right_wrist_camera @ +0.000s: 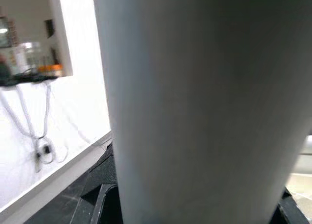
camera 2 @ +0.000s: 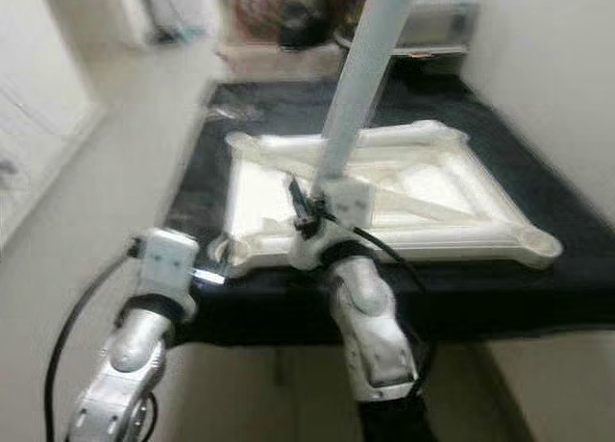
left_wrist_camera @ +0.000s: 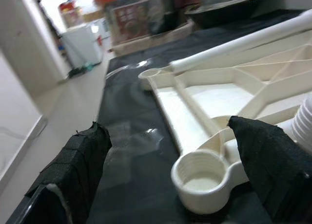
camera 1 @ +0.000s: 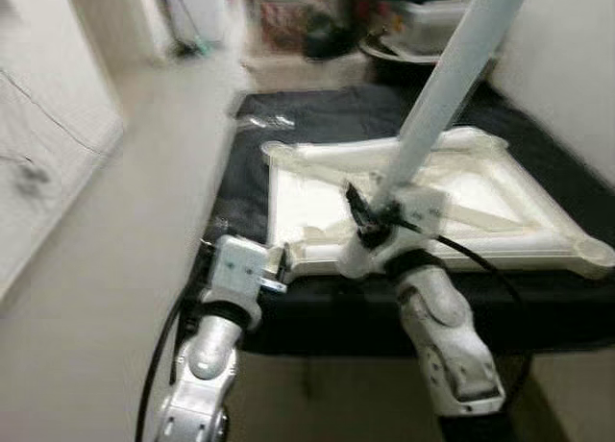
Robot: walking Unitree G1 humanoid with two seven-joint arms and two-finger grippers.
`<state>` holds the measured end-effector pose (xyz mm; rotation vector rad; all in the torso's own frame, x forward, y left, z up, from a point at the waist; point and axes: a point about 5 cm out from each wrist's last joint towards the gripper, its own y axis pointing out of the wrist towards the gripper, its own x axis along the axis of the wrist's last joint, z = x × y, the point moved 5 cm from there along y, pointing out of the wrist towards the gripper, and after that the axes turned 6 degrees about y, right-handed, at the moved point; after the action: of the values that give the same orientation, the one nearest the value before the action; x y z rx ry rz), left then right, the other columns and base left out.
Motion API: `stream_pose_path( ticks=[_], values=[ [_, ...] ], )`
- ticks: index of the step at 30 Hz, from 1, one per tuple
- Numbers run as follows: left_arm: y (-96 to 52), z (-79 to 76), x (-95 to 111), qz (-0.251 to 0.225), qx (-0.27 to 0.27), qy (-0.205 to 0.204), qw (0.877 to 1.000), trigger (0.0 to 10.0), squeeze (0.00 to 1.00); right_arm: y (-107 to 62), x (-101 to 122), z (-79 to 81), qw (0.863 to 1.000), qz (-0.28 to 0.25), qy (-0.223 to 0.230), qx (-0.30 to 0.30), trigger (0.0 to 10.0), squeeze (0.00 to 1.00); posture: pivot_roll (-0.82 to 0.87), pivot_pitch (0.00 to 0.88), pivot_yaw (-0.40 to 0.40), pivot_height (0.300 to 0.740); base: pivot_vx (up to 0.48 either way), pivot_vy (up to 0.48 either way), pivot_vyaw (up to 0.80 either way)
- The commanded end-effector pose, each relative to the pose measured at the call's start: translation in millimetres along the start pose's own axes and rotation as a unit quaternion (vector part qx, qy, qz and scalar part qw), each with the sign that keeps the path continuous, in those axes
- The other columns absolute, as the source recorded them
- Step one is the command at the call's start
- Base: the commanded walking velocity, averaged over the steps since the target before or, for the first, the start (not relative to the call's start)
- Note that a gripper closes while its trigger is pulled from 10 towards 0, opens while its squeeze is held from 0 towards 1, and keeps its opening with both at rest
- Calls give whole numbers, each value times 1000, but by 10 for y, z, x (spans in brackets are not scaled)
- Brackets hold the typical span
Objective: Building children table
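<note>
Table leg held over the upturned tabletop

The right gripper [camera 1: 377, 221] pinches the white leg [camera 1: 452, 72], leaning up and far-right above the tabletop [camera 1: 461, 187]; the left gripper [left_wrist_camera: 170, 160] jaws are spread at the near-left corner socket [left_wrist_camera: 201, 179].

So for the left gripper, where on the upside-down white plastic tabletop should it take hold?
Probably the near left corner of the white plastic tabletop, by the round threaded leg socket, coming in from the robot's side along the black surface. That corner sits between the open left gripper's fingers, and its rim looks narrow enough to pinch. The right gripper holds the long white leg.
</note>
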<state>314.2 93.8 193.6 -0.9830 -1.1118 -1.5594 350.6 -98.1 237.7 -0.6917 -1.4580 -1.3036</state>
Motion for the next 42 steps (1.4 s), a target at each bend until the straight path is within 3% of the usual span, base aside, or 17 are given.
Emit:
stream_pose_path(
  ticks=[1, 6, 17, 26, 32, 35, 38, 42],
  values=[
    [-18, 59, -40, 7, 10, 5, 1000, 10000, 0, 33, 46, 92, 1000, -10, 3, 15, 10000, 0, 57, 93, -35, 740, 0, 0, 800],
    [-17, 52, -31, 6, 11, 3, 1000, 10000, 0, 51, 68, 69, 1000, -13, 2, 13, 10000, 0, 54, 91, -36, 740, 0, 0, 800],
    [-13, 71, -2, 1, 13, 0, 1000, 10000, 0, 63, 61, -2, 1000, -12, 5, -9, 10000, 0, 57, 84, -38, 740, 0, 0, 0],
    [-26, 32, 35, -4, 4, -9, 1000, 10000, 0, 173, 94, -100, 1000, -15, -3, -17, 10000, 0, 56, 103, -42, 740, 0, 0, -464],
    [-118, -71, 97, -10, -20, -26, 999, 10000, 0, 510, 198, -93, 999, -22, 27, 26, 10000, 0, 73, 160, -60, 740, 0, 0, 0],
    [-130, -76, 105, -11, -21, -26, 999, 10000, 0, 547, 220, -86, 999, -24, 33, 33, 10000, 0, 74, 165, -61, 740, 0, 0, 0],
    [-162, -48, 169, -13, -16, -33, 999, 10000, 0, 778, 308, 33, 993, -18, 42, 108, 10000, 0, 84, 229, -72, 740, 0, 0, 0],
    [-189, -23, 223, -16, -12, -34, 999, 10000, 0, 881, 341, 60, 989, -9, 38, 141, 10000, 0, 94, 273, -82, 740, 0, 0, 0]
  ],
)
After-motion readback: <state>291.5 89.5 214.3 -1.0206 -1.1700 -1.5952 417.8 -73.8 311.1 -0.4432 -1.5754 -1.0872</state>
